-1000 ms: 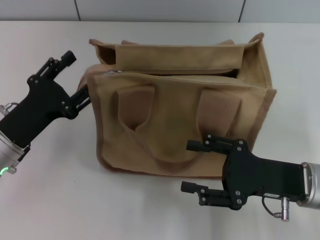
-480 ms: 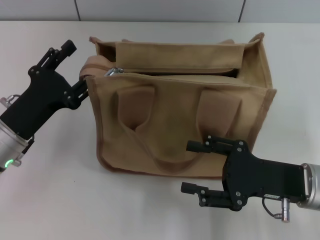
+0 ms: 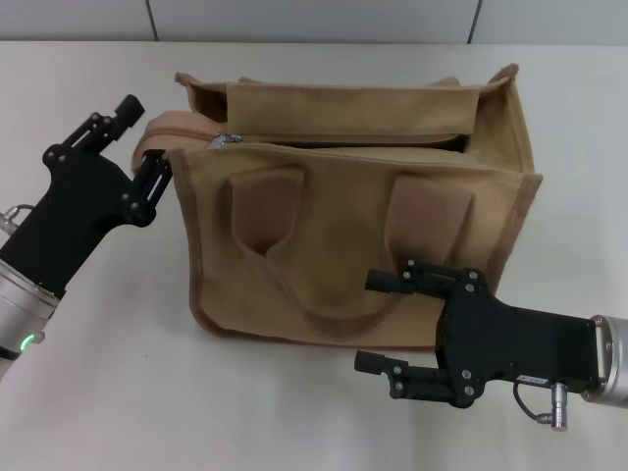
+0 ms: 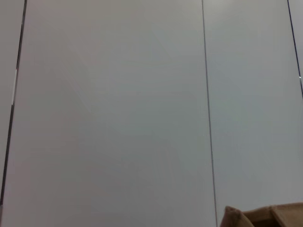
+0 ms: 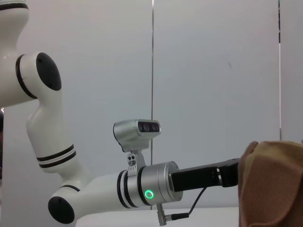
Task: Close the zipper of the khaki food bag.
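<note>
The khaki food bag (image 3: 353, 235) stands in the middle of the table, handles facing me. Its zipper (image 3: 343, 140) runs along the top, with a dark gap open along most of its length. The silver pull tab (image 3: 228, 140) sits at the bag's left end. My left gripper (image 3: 147, 134) is at that left end, its fingers closing on a bulge of the bag's end fabric (image 3: 157, 128). My right gripper (image 3: 383, 322) is open and empty, low in front of the bag's right half. A corner of the bag shows in the left wrist view (image 4: 260, 217) and in the right wrist view (image 5: 274, 184).
The white table (image 3: 108, 392) runs all round the bag. A grey panelled wall (image 3: 314, 20) stands behind it. The right wrist view shows my left arm (image 5: 151, 189) reaching to the bag.
My left gripper has barely moved, but is closing on the bulge of the bag's left end fabric. The pull tab now stands clear. The right gripper has barely moved.
</note>
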Controlling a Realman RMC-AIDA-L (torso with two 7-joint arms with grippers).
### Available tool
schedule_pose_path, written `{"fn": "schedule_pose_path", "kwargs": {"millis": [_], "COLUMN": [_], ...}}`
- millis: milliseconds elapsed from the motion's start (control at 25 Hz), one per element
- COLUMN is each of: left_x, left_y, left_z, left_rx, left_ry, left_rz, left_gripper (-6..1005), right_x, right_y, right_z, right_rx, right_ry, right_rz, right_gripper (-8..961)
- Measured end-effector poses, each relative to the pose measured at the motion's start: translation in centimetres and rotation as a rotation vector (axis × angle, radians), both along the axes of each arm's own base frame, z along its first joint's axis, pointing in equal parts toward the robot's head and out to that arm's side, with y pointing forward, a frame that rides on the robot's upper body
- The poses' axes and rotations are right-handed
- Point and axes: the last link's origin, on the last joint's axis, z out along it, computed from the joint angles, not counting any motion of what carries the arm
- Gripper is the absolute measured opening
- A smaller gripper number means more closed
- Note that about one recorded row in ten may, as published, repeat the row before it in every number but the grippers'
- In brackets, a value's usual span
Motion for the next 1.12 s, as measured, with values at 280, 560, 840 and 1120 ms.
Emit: {"fn": "schedule_pose_path", "kwargs": {"millis": [280, 560, 840, 1120], "left_x": [-0.1, 0.0, 0.2, 0.9], "left_y": [0.0, 0.2, 0.1, 0.4], "left_z": [0.0, -0.2, 0.0, 1.0], "left_rx": [-0.019, -0.066, -0.101, -0.132], "left_ry": [-0.013, -0.040, -0.083, -0.160], "left_rz": [0.008, 0.011, 0.004, -0.046], "left_gripper": [407, 101, 17, 17], "right_x": [0.0, 0.0, 0.0, -0.5], "right_y": [0.0, 0.0, -0.2, -0.6], "right_z": [0.0, 0.0, -0.1, 0.7], "right_rx": [0.000, -0.001, -0.007, -0.022], "right_ry": [0.001, 0.002, 0.009, 0.104], "right_rz": [-0.001, -0.002, -0.009, -0.044], "right_gripper": [731, 731, 731, 732]}}
